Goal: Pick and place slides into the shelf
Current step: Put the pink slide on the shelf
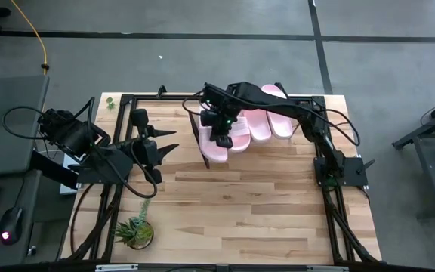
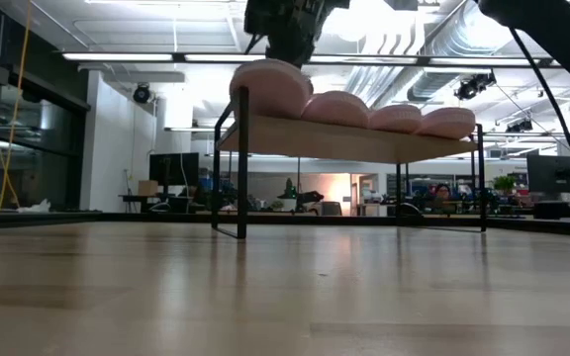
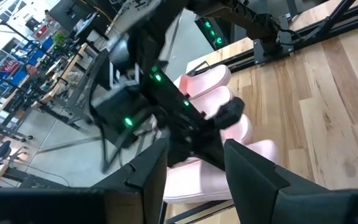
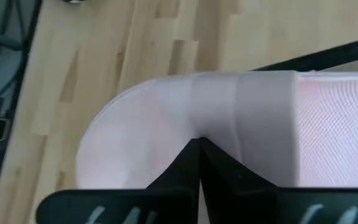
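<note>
Four light-pink slides lie side by side on the shelf (image 2: 364, 144), a slanted wood board on a black frame at the table's far edge. The leftmost slide (image 1: 216, 149) (image 2: 270, 84) sits at the shelf's left end, beside the other three (image 1: 263, 125). My right gripper (image 1: 221, 130) (image 4: 198, 144) is shut and stands directly on top of that leftmost slide. My left gripper (image 1: 168, 143) (image 3: 194, 177) is open. It hovers above the table left of the shelf and points toward it. My right gripper touches the leftmost slide with its shut fingertips on the wide strap (image 4: 229, 118), coming from above and pointing down. Nothing shows between the fingers. The slide lies flat on the shelf board (image 2: 265, 131), with its near end overhanging the board's near edge.
A small potted plant (image 1: 136, 231) stands near the table's near left corner. Black frame rails (image 1: 331, 219) run along the table's left and right sides. A desk with a mouse (image 1: 10, 224) is to the left. Bare tabletop (image 1: 240, 204) lies between the shelf and the near edge.
</note>
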